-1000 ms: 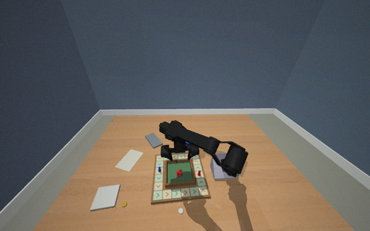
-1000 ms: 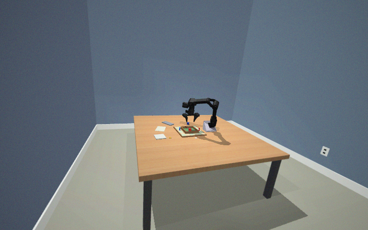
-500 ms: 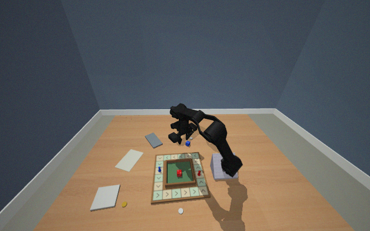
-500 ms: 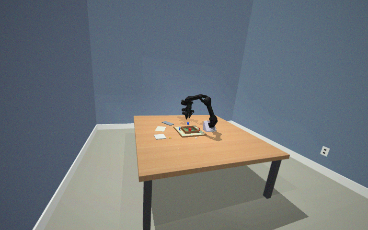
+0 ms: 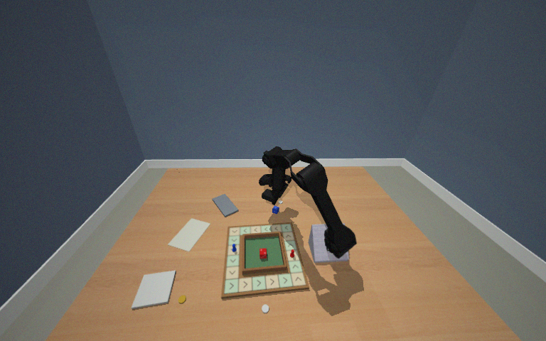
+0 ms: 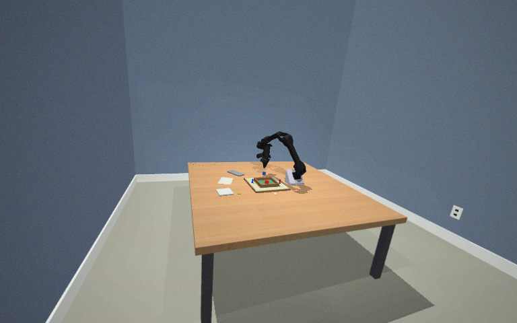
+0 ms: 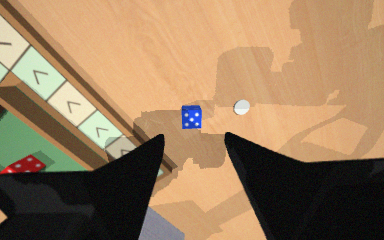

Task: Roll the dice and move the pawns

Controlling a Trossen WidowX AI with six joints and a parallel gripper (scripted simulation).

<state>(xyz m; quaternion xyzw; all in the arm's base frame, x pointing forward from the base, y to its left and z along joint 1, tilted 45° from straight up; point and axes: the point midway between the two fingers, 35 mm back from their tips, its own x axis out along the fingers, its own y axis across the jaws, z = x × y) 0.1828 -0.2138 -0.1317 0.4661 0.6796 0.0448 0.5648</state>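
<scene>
My gripper (image 5: 276,198) (image 6: 264,165) (image 7: 194,137) is open and empty, pointing down above the table behind the board. The blue die (image 5: 275,209) (image 6: 264,173) (image 7: 191,117) lies on the table beyond the fingertips in the wrist view, untouched. The red die (image 5: 263,253) (image 6: 266,182) (image 7: 30,162) rests in the green-floored tray (image 5: 265,271); a finger partly covers it in the wrist view, and its upper number is unclear. The blue pawn (image 5: 233,248) (image 6: 252,180) stands on the board's left column, the red pawn (image 5: 292,253) (image 6: 279,182) on its right column.
A white disc (image 5: 280,202) (image 7: 241,107) lies near the blue die. Another white disc (image 5: 265,308) and a yellow disc (image 5: 182,299) lie in front. A grey slab (image 5: 225,205), a cream sheet (image 5: 189,234) and a white slab (image 5: 154,290) lie left. A lavender block (image 5: 318,249) stands by the arm's base.
</scene>
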